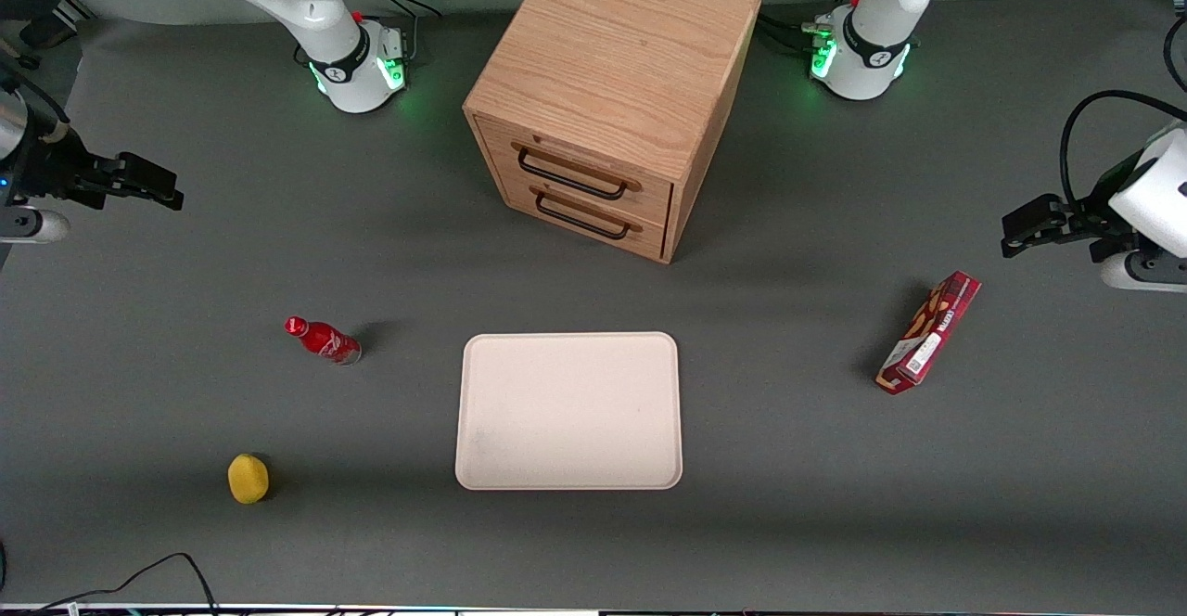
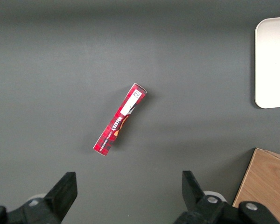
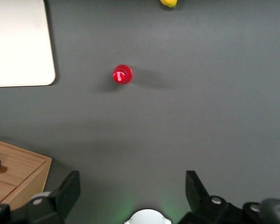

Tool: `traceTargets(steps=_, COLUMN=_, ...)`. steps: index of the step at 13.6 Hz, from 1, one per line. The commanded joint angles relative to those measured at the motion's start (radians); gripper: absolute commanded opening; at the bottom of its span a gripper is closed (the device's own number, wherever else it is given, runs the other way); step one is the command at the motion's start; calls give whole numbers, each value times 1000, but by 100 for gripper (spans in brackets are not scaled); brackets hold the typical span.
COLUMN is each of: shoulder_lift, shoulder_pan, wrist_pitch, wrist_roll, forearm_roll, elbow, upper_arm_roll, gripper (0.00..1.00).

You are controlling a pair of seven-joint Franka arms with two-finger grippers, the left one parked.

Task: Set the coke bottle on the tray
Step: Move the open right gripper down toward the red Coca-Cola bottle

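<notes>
The coke bottle (image 1: 323, 340), small and red with a red cap, stands upright on the grey table beside the tray (image 1: 568, 410), toward the working arm's end. The wrist view looks straight down on its cap (image 3: 122, 74), with a corner of the tray (image 3: 18, 42) nearby. The tray is pale cream-pink, flat and bare. My right gripper (image 1: 153, 185) hovers well above the table at the working arm's end, farther from the front camera than the bottle. It is open, its two dark fingers (image 3: 67, 189) wide apart with nothing between them (image 3: 133, 186).
A wooden cabinet (image 1: 612, 96) with two drawers stands farther from the front camera than the tray. A yellow lemon (image 1: 248, 478) lies nearer the camera than the bottle. A red snack box (image 1: 929, 332) lies toward the parked arm's end.
</notes>
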Motion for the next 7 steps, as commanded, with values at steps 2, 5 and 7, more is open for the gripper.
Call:
traceTargets(steps=2, shoulder_lift=-19, shoulder_pan=-33, wrist_pitch=-24, wrist_roll=-21, forearm_roll=30, elbow=13, upper_arm_roll=41, gripper=100)
traceTargets(steps=5, shoulder_lift=7, shoulder_pan=-68, wrist_pitch=-18, wrist_roll=-23, forearm_roll=29, elbow=27, upper_arm_roll=82, gripper=100)
traceTargets(steps=7, shoulder_lift=37, shoulder_pan=-68, wrist_pitch=20, wrist_roll=-25, forearm_roll=26, elbow=15, upper_arm_roll=83, gripper=100)
